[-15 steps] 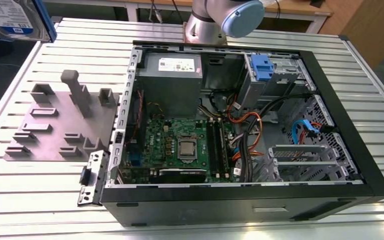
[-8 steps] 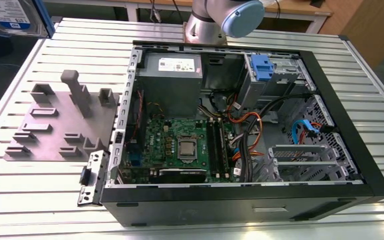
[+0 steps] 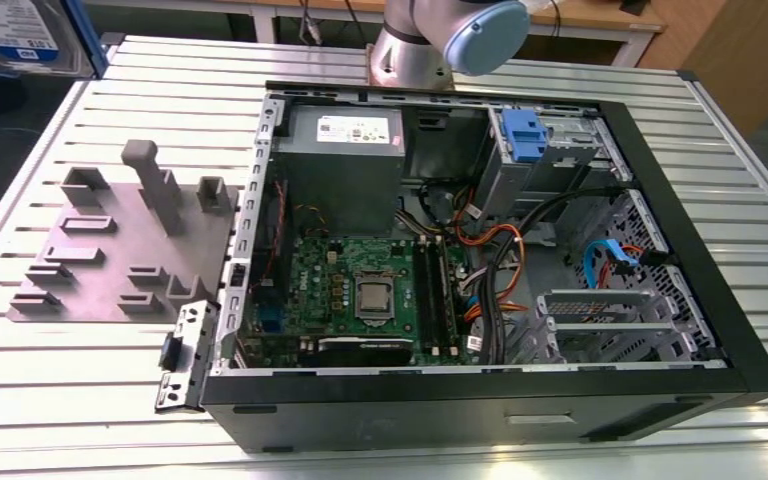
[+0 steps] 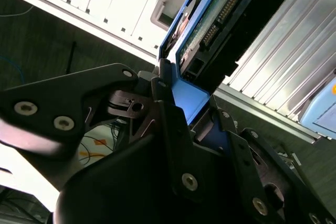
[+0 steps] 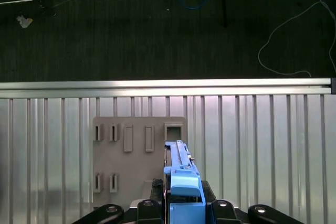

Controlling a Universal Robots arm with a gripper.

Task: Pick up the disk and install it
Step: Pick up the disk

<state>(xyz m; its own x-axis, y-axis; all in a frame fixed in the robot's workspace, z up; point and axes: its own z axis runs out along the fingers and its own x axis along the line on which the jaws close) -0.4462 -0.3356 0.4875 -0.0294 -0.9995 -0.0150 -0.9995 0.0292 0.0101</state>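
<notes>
The claw [image 5: 184, 209] is clenched on the disk [image 5: 177, 156], gripping it by its blue rail [image 4: 191, 100] in both wrist views, with black fingers [image 4: 167, 109] pressed against either side of the rail. In the second wrist view the drive's green circuit board and connector pins face the camera. In the first wrist view the disk stands edge-on above a grey slotted plate [image 5: 131, 166] lying on the ribbed metal table [image 5: 273, 150]. In the exterior view the disk sits at about ten o'clock from the open computer case [image 3: 704, 300], well apart from it, label showing.
</notes>
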